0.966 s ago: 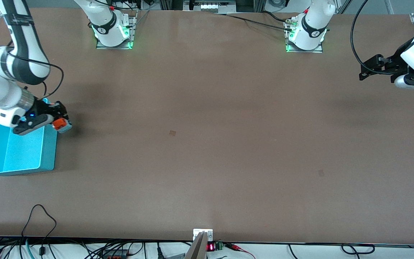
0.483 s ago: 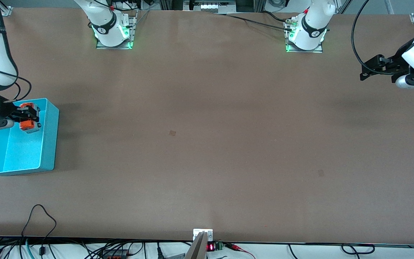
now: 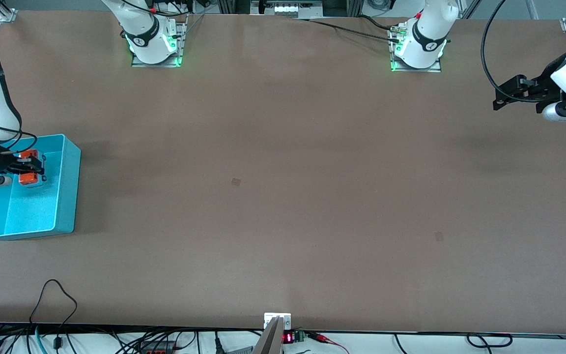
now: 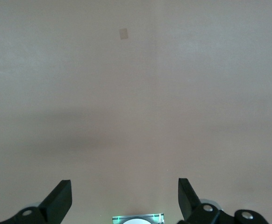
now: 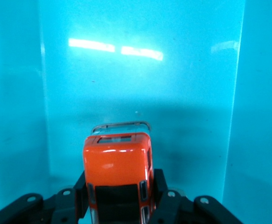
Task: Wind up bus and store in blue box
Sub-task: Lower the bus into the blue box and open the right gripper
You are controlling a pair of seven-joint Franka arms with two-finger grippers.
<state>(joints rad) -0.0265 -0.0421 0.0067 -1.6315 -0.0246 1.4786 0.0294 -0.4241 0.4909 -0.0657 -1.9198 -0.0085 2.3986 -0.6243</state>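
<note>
My right gripper (image 3: 26,167) is shut on the small orange bus (image 3: 28,178) and holds it over the inside of the blue box (image 3: 67,196) at the right arm's end of the table. In the right wrist view the bus (image 5: 117,163) sits between the black fingers (image 5: 160,186), its orange roof and dark windows facing the camera, with the box's turquoise floor (image 5: 140,84) and walls around it. My left gripper (image 3: 501,97) is open and empty, held above the table at the left arm's end; its fingertips (image 4: 61,198) show wide apart in the left wrist view.
The brown table (image 3: 283,196) carries only the box. Both arm bases (image 3: 155,44) stand on the edge farthest from the front camera. Cables (image 3: 52,300) lie along the edge nearest it.
My right gripper has carried the bus from beside the box's wall to over the box's inside, toward the right arm's end. The left arm has barely moved.
</note>
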